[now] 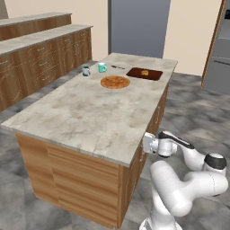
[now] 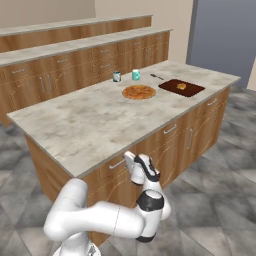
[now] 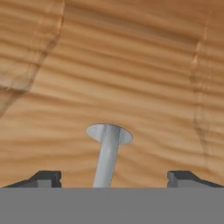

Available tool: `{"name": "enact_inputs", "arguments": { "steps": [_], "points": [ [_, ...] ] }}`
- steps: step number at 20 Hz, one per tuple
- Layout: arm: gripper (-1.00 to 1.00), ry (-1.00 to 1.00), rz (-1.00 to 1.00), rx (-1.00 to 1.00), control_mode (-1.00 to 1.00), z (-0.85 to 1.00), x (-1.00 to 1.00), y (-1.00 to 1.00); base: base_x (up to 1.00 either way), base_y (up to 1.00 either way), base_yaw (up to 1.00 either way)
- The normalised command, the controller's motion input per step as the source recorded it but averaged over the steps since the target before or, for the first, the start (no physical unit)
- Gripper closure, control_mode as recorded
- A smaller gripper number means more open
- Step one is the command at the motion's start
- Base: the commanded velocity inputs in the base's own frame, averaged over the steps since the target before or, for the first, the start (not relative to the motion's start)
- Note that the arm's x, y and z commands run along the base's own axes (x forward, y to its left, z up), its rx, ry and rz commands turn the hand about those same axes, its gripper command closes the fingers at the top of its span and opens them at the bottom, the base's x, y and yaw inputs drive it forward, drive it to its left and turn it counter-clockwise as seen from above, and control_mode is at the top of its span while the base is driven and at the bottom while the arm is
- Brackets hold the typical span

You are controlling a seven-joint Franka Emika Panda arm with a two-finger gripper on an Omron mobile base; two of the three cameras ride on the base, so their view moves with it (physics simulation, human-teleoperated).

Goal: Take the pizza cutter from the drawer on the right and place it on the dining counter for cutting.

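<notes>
The drawer (image 3: 131,65) is closed, its wood-grain front close before the hand. Its slim metal bar handle (image 3: 106,153) runs between my two fingertips (image 3: 48,177), which stand wide apart and clear of it. My gripper (image 3: 114,177) is open around the handle. From the base it appears as the gripper (image 1: 144,143) held against the near right side of the dining counter (image 1: 90,112), just under the stone top. From the right, the gripper (image 2: 129,160) meets the top drawer (image 2: 107,171) of the dining counter (image 2: 90,120). The pizza cutter is hidden.
A pizza (image 1: 115,82), a dark cutting board (image 1: 144,73) with food, two mugs (image 1: 102,67) and a small dark spoon (image 1: 117,67) lie at the counter's far end. Wall counters (image 1: 40,63) run along the left. Grey floor (image 1: 188,112) lies open to the right.
</notes>
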Motion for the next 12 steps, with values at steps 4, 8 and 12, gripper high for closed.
{"name": "enact_inputs", "arguments": {
  "steps": [4, 8, 12],
  "points": [
    [-1.00, 0.00, 0.00, 0.00, -1.00, -0.02, 0.00, 0.10, 0.00, 0.00, 0.00],
    [-1.00, 0.00, 0.00, 0.03, -1.00, -0.43, 0.00, 0.28, 0.00, 0.00, 0.00],
    [-1.00, 0.00, 0.00, 0.08, -1.00, -0.55, 0.00, 0.29, 0.00, 0.00, 0.00]
  ]
}}
